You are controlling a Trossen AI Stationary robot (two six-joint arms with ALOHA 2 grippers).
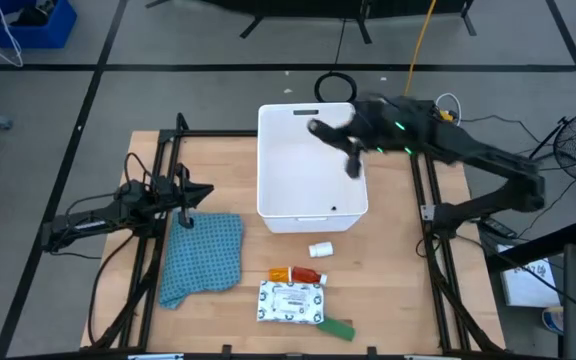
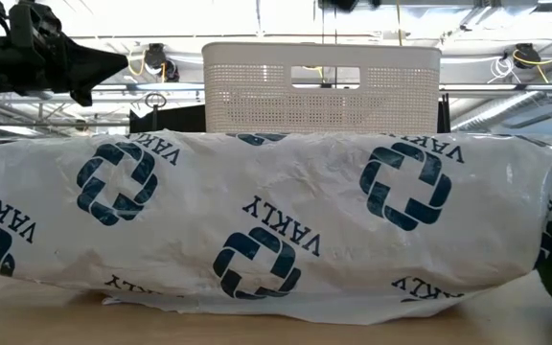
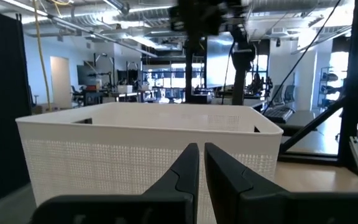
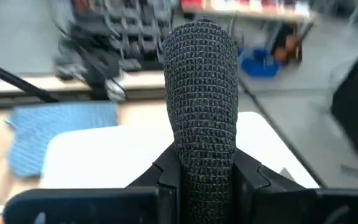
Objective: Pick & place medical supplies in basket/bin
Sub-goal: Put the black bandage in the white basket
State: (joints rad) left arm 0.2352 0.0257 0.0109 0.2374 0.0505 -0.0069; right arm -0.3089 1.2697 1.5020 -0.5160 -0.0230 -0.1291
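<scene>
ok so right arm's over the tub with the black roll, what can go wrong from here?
1. The right gripper holds the black roll by its lower end only, most of it standing clear of the fingers; it could tip or slip early.
2. It hangs near the white tub's right wall, so a release might clip the rim.
3. The left gripper waits by the blue cloth, close to the tub's left wall.
</scene>
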